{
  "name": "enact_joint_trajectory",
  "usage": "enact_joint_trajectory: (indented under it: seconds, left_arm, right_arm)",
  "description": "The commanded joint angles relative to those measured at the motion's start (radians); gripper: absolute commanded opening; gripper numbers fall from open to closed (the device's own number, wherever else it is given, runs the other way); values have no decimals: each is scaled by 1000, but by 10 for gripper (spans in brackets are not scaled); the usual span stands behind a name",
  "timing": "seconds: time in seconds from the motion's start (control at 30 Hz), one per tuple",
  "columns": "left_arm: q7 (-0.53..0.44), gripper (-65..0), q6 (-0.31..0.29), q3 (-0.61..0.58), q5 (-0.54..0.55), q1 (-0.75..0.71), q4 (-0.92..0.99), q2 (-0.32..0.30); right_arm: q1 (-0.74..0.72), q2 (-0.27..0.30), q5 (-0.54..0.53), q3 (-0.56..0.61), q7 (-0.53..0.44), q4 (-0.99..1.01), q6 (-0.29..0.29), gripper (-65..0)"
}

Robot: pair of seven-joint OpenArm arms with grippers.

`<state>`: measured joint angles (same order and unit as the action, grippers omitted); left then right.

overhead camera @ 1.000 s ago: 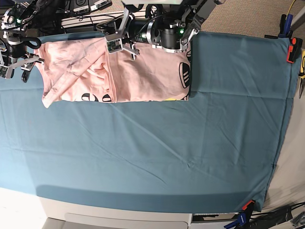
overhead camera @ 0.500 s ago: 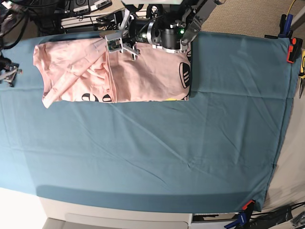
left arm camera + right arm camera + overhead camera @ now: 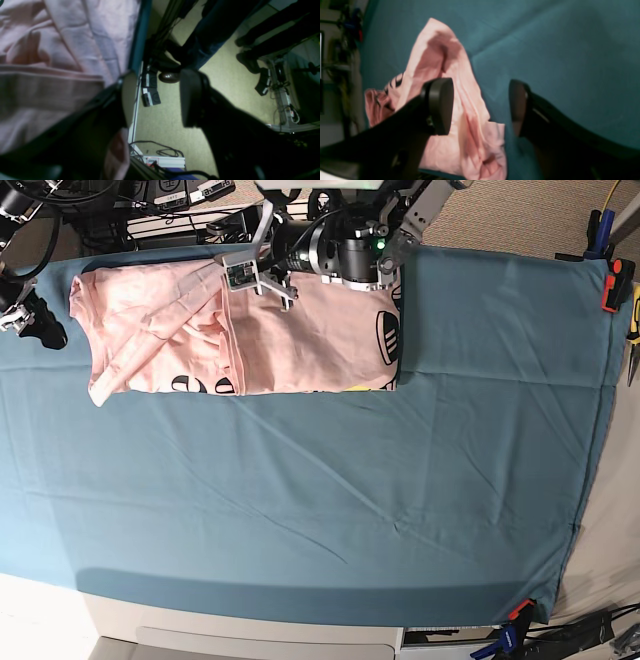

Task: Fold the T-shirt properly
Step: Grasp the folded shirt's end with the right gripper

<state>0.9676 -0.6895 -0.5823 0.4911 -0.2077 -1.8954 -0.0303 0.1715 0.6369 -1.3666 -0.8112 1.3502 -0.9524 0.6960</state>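
Observation:
The pale pink T-shirt (image 3: 300,330) lies partly folded at the back left of the teal table cloth (image 3: 330,490), with black lettering showing along its front edge and rumpled layers on its left half. My left gripper (image 3: 254,277) hovers open over the shirt's back edge. In the left wrist view its fingers (image 3: 191,97) stand apart with only floor between them and the T-shirt (image 3: 62,50) to their left. My right gripper (image 3: 30,315) is open just off the shirt's left edge; in its wrist view the gripper (image 3: 480,107) hangs above the T-shirt (image 3: 467,120), holding nothing.
Clamps (image 3: 612,285) pin the cloth at the right rim and the front right corner (image 3: 515,615). Cables, arm bases and gear crowd the back edge (image 3: 180,195). Past the back edge, the left wrist view shows a person's legs (image 3: 212,32) on the floor.
The left gripper has opened and let go of the shirt. The right arm has pulled left off the shirt's left edge; the left gripper has stayed over the shirt's back edge.

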Motion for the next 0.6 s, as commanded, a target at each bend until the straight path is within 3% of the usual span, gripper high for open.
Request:
enact_joint_trajectory:
  seconds: [0.0,0.27,0.57]
  left_arm:
    - [-26,-351,-9,-4,26,3,-17,14]
    - [-26,-351,-9,-4,26,3,-17,14]
    - [-26,-352,-2,-4,26,3,-17,14]
  right_arm:
    - [-16,37,-32,-6,-10,0,2,-294]
    - [-31,27,-21,24,-11,38,2,-294]
    - [-34,-68,-24,158,-19,38,2,-294]
